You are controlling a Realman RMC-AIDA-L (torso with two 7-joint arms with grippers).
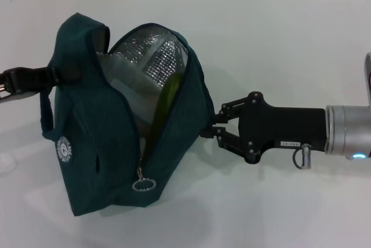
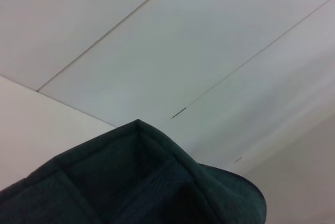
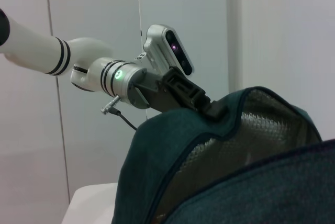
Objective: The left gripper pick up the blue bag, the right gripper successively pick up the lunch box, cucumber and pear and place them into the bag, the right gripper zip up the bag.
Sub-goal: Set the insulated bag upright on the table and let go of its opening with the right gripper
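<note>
While the blue bag [image 1: 104, 138] hangs open-mouthed above the white table [image 1: 290, 39], the left gripper [image 1: 35, 80] holds it up by the rim at the side away from the right arm; in the right wrist view its fingers [image 3: 209, 110] are closed on the bag's teal edge, just beside the silver foil lining [image 1: 156, 57]; the right gripper [image 1: 213, 126] lies against the opposite outer wall of the bag, its fingers closing with the bag's side fabric between them; a dark green length, judged to be the cucumber [image 1: 170, 94], stands steeply inside the opening, its long axis running from the mouth down toward the bag's base; the lunch box and the pear cannot be made out and are probably deeper inside, hidden by the fabric; packing therefore appears finished, and the step in hand is judged to be the zipping; the ring zip pull [image 1: 144, 185] hangs at the near end of the zip line, below and to the left-gripper side of the right fingers, with the bag's side wall between; the zip track runs from that ring up along the mouth toward the far rim, so the right gripper must come round the wall to the ring and draw it along that axis.
</note>
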